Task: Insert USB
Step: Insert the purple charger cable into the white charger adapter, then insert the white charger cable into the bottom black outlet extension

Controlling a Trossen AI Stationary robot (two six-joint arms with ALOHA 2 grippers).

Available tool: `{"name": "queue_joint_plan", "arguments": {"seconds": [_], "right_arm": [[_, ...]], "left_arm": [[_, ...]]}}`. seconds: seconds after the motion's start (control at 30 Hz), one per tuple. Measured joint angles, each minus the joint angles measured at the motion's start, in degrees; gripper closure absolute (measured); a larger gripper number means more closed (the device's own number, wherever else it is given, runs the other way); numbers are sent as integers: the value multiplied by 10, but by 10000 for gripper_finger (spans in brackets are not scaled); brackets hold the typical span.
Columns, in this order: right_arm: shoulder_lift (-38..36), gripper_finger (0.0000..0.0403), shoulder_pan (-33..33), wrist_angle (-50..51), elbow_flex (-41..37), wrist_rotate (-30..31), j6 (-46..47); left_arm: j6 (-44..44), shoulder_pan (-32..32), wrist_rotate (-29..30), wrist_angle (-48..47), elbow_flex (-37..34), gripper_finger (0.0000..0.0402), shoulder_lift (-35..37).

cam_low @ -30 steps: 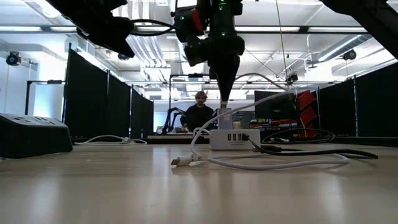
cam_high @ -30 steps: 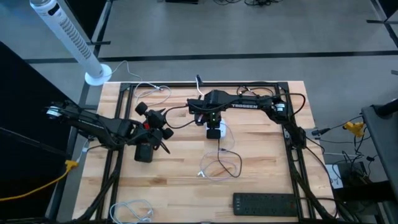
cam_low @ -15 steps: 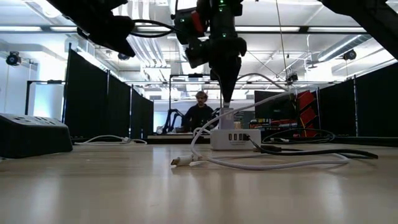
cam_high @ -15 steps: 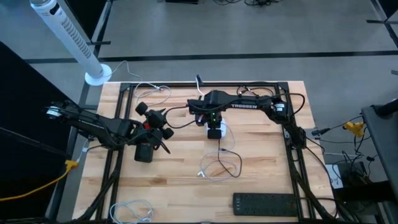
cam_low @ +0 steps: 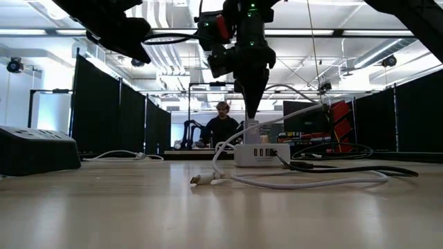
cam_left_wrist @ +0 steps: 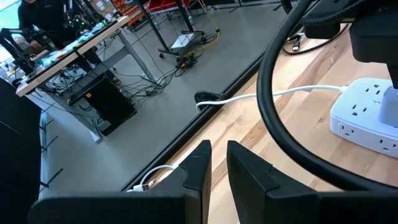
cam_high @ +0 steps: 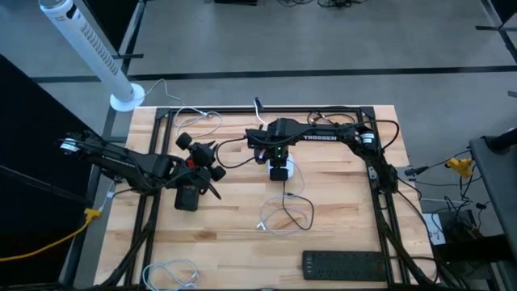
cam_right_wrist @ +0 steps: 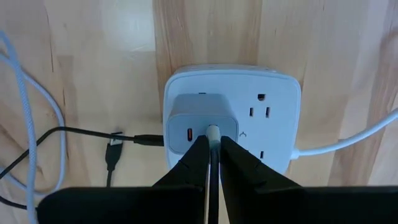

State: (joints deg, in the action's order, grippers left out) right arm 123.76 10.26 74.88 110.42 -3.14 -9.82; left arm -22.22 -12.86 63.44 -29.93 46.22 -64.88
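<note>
A white power hub (cam_high: 287, 167) (cam_right_wrist: 273, 112) lies on the wooden table near its middle, with a white charger block (cam_right_wrist: 199, 121) (cam_low: 250, 131) standing plugged into its top. My right gripper (cam_right_wrist: 213, 158) (cam_low: 250, 112) hangs straight above the block, shut on the plug of a white USB cable. That cable loops over the table (cam_high: 287, 214), and its free end (cam_low: 201, 180) rests on the wood. My left gripper (cam_high: 187, 198) (cam_left_wrist: 219, 163) waits to the left of the hub, above the table, shut on nothing. My right gripper pinches the white USB plug (cam_right_wrist: 213, 132) between its two fingertips, coming from above and pointing down. The plug's tip stands at the port in the top face of the charger block, beside an orange port (cam_right_wrist: 189, 135). How deep it sits does not show.
A black cable (cam_right_wrist: 115, 146) is plugged into the hub's side, and the hub's white cord (cam_right_wrist: 348, 134) runs off. A black power strip (cam_high: 347, 263) lies at the near right edge, a white cable coil (cam_high: 174, 275) at the near left. A person (cam_low: 221, 128) sits in the room behind.
</note>
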Motion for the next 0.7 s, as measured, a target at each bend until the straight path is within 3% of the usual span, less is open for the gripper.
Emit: {"name": "queue_joint_plan", "arguments": {"seconds": [0.13,0.43,0.57,0.7], "right_arm": [[2,363,0,1,10,0,0],[-9,191,-4,31,89,5,2],[-34,160,-13,32,114,51,1],[-71,157,-30,15,118,75,-5]], "left_arm": [[0,0,-2,0,-1,363,0],[0,0,-5,4,-3,363,-1],[1,-1,-6,5,-3,363,1],[1,-1,-6,5,-3,363,4]]}}
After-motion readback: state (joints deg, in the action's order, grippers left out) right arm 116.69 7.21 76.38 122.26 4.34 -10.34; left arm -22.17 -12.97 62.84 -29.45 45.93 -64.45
